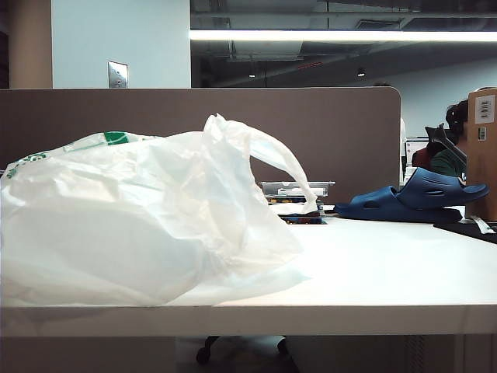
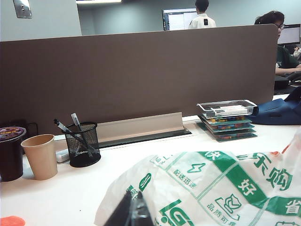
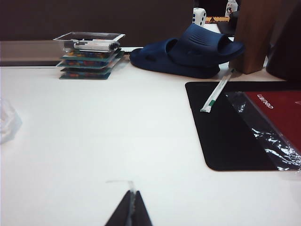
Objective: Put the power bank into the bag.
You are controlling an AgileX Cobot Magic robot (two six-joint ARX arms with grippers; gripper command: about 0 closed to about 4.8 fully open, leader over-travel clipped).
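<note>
Bag (image 1: pixel 132 225): we see a large crinkled white plastic bag with green print lying slumped near the front edge of the tabletop (image 1: pixel 388 272), toward its left end, one loop handle (image 1: pixel 283 167) arching toward the middle.
Power bank: we find it in no view; we cannot tell whether it lies inside the bag or elsewhere.
Left gripper (image 2: pixel 130 213): its dark tips sit nearly closed at the printed bag, most likely pinching its thin film.
Right gripper (image 3: pixel 130 213): its tips meet in a closed point low over bare white tabletop, empty, well apart from the bag.
Handling, bag: we judge it light, soft and slippery; the film will collapse, so a loop handle or the mouth rim is the place to pinch.
Handling, power bank: we judge it stiff, dense and smooth; its long edges would take the fingers best.
Surroundings: blue clog (image 3: pixel 188 54), stacked trays (image 3: pixel 89 56) and mesh pen holder (image 2: pixel 82 145) stand along the back edge.
</note>
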